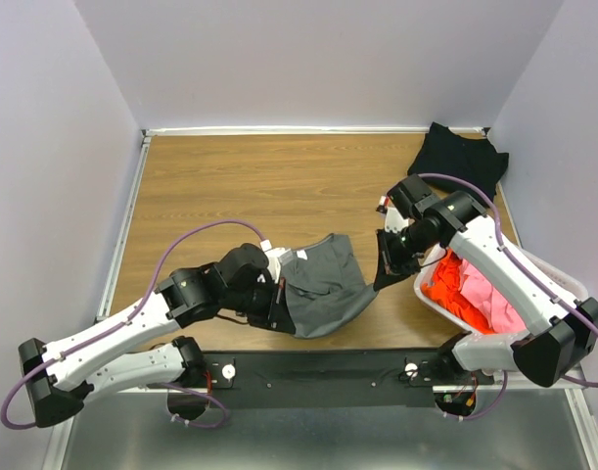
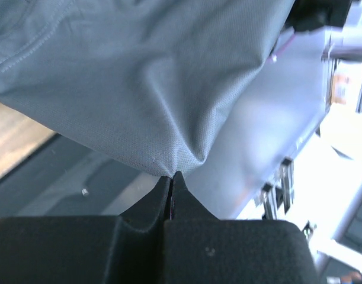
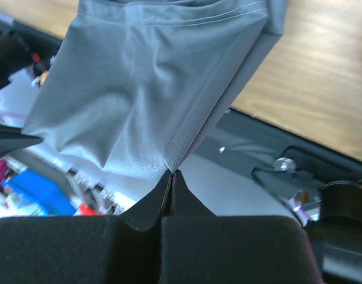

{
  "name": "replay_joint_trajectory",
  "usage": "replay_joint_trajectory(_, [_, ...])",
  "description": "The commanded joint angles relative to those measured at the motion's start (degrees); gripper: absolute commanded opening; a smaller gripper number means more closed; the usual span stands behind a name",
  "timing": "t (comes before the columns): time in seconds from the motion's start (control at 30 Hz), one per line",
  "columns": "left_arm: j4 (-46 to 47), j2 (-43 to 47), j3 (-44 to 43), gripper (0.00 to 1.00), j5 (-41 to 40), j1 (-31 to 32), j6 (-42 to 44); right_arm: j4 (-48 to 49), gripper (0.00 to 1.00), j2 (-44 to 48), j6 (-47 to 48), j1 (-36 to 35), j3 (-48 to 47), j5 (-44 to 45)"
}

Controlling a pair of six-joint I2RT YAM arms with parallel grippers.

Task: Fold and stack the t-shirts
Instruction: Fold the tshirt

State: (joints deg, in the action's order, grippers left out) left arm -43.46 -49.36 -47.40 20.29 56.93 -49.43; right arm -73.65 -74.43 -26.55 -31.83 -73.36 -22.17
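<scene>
**Tabletop** [image 1: 279, 176]: brown wood, walled on three sides. Most of its surface carries nothing of the task.

**Dark grey t-shirt** [image 1: 323, 284]: item in hand. It is slung between the two arms above the near middle of the tabletop, and its lower part sags just short of the near edge. It hangs loose and bunched, with no crease laid in it. Judged not yet spread, and not folded.

**White basket** [image 1: 437, 311]: stands at the near right of the tabletop, under the right arm. It holds the unprocessed stock.

**Black t-shirt** [image 1: 460, 157]: lies in the far right corner of the tabletop, well apart from the rest. It is gathered into a compact shape with one corner sticking out. It is probably the first finished piece and the base of the stack, though how neat the fold is cannot be told.

**Orange t-shirt** [image 1: 447, 287]: crumpled in the basket, at its left end. Not started.

**Pink t-shirt** [image 1: 494, 304]: crumpled in the basket beside the orange one. Not started.

**Left hand** [image 2: 172, 176]: closed, with a pinch of the grey cloth's edge caught at the fingertips.

**Right hand** [image 3: 172, 173]: closed likewise, nipping a seamed corner of the same shirt.

**Tally, as judged:** one shirt set down, one held, and at least two waiting. No stack of more than one piece exists yet.
</scene>
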Motion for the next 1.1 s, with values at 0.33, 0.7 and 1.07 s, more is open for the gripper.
replay_joint_trajectory(0.33, [-3.0,3.7,0.0,0.00,-3.1,2.8,-9.6,-1.1,0.02,2.1,-7.1,-0.5,-2.6,3.5])
replay_joint_trajectory(0.7, [1.5,8.1,5.4,0.00,-8.4,2.8,-16.5,8.8,0.02,2.0,-14.9,-0.5,-1.9,12.0])
replay_joint_trajectory(1.07, [4.0,7.3,7.1,0.00,-16.1,2.8,-19.9,13.5,0.01,-1.8,-15.5,-0.5,-2.7,16.5])
